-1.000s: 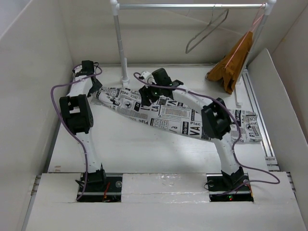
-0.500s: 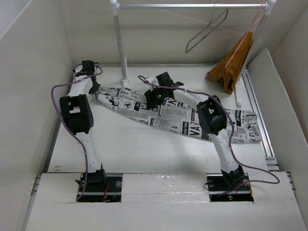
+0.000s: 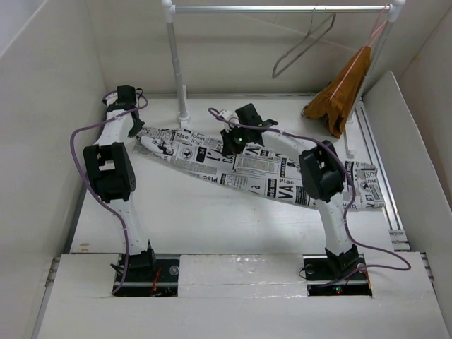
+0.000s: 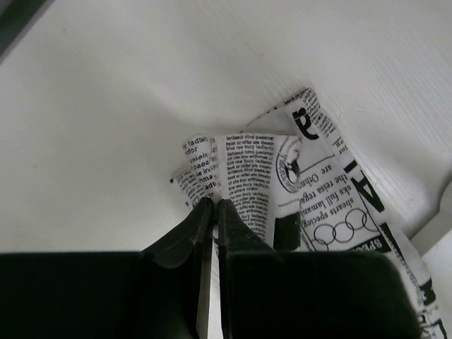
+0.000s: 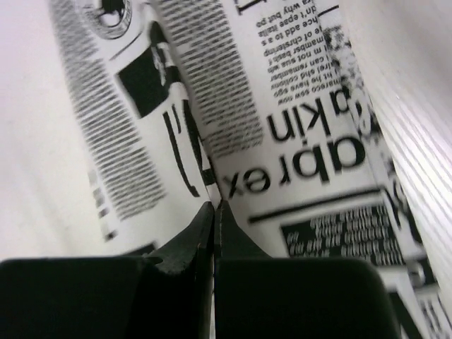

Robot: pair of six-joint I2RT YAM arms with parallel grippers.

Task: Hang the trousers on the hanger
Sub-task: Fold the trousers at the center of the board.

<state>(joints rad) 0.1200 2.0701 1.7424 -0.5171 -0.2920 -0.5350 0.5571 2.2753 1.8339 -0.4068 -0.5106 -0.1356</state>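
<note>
Trousers (image 3: 247,173): flat, diagonal across worktop (image 3: 212,226). Hanger (image 3: 300,48): on rail (image 3: 282,9), well apart. Left jaws: clamped on end hem. Right jaws: together on mid-length fold, seemingly gripping; view blurred. Step: grasp. Next: joint lift toward hanger.

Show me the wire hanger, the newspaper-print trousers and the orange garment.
hanger (image 3: 275,70), top view, lower left corner of the wire.
trousers (image 3: 201,157), top view, printed cloth between the arms.
orange-brown garment (image 3: 339,95), top view, middle of the hanging cloth.

White links (image 3: 131,217), black joint blocks (image 3: 109,171) (purple cables (image 3: 73,150) trailing), black bases (image 3: 141,267).
</note>
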